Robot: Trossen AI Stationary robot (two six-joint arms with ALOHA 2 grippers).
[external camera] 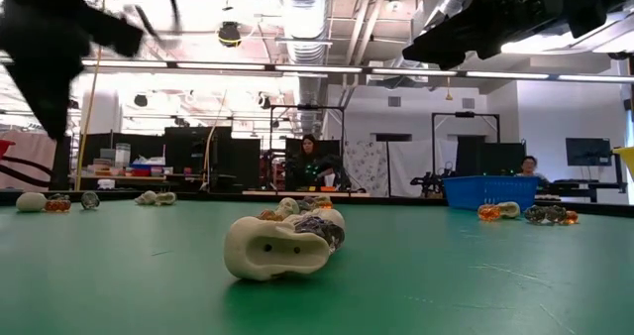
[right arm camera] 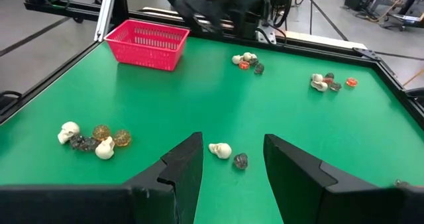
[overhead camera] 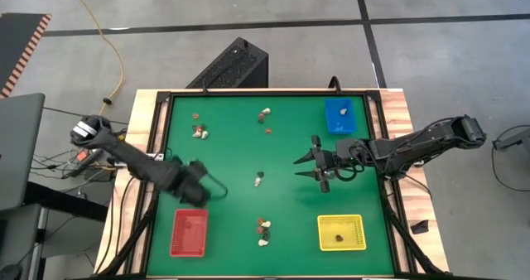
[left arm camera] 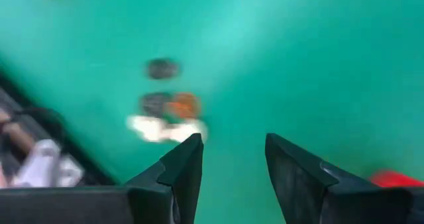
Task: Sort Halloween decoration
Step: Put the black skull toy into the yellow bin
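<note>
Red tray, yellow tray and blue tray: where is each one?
red tray [overhead camera: 189, 233], high view, on its mesh floor.
yellow tray [overhead camera: 353, 223], high view, on a bare part of its floor.
blue tray [overhead camera: 339, 124], high view, on its floor.

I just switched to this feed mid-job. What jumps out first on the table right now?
Three bright trays stand out on the green table: the red tray and yellow tray near one long edge, the blue tray opposite. Little clusters of Halloween trinkets dot the mat between them. The left gripper hangs open just above the red tray, and the right gripper is open near the middle.
</note>
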